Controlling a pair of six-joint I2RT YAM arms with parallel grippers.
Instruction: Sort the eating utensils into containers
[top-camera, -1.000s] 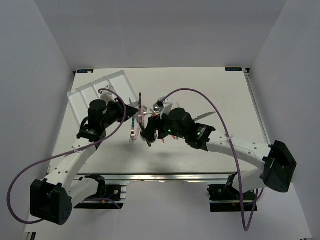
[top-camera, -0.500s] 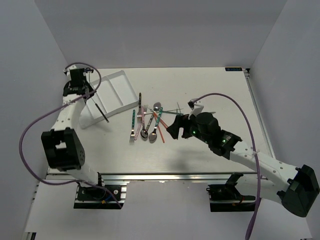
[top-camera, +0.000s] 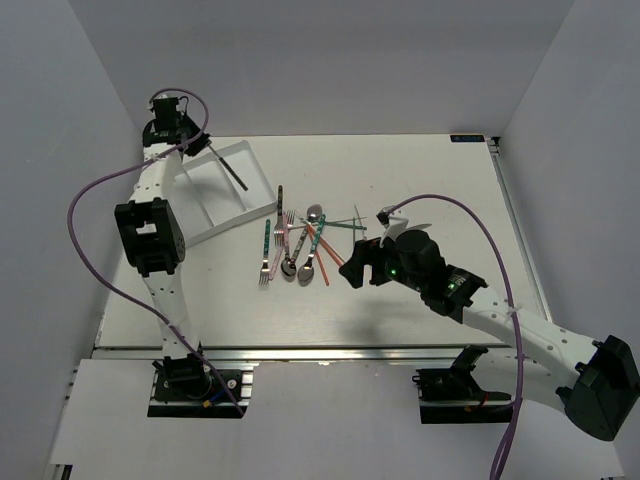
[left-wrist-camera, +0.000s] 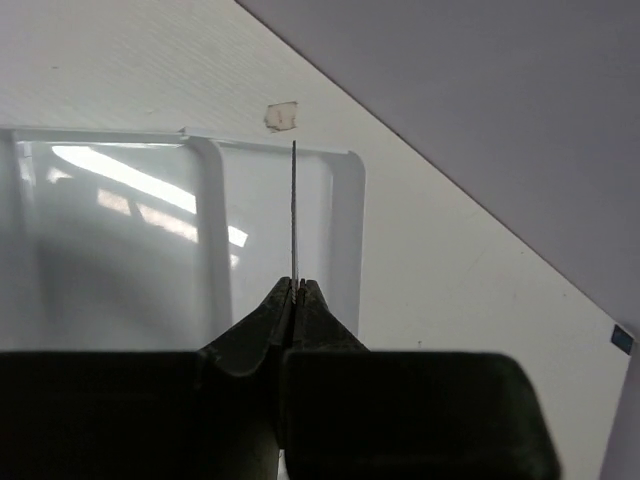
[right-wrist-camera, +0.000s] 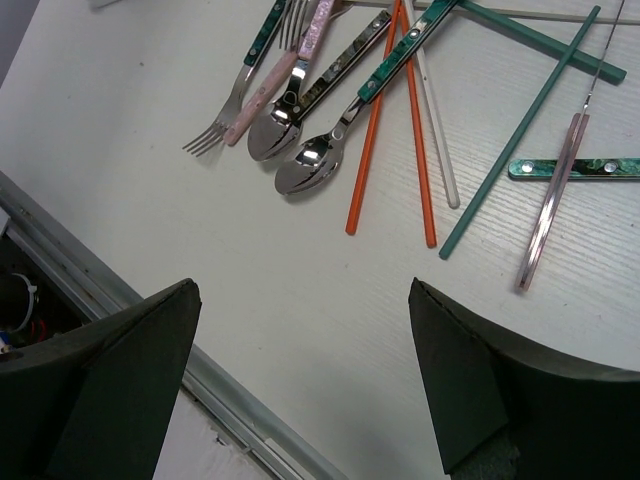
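My left gripper (top-camera: 200, 148) reaches to the back left and is shut on a slim dark utensil (top-camera: 228, 170). The utensil slants out over the far end of the white tray (top-camera: 266, 192). In the left wrist view the utensil (left-wrist-camera: 294, 200) shows edge-on, pinched at my gripper (left-wrist-camera: 296, 286), above a right-hand compartment (left-wrist-camera: 270, 230) of the tray. The other utensils (top-camera: 300, 245) lie in a loose pile mid-table. My right gripper (top-camera: 352, 266) hovers open just right of them; in its own view the gripper (right-wrist-camera: 305, 300) is empty, near two spoons (right-wrist-camera: 290, 150), a fork (right-wrist-camera: 225, 115) and orange chopsticks (right-wrist-camera: 368, 160).
A teal chopstick (right-wrist-camera: 520, 130) and a pink-handled knife (right-wrist-camera: 550, 200) lie to the right of the spoons. The table's metal front rail (right-wrist-camera: 230, 400) runs under my right arm. White walls close in the table at the back and sides.
My left arm has swung from the pile to the back left, carrying the dark utensil over the tray. My right gripper has drawn back from the pile and opened wide.
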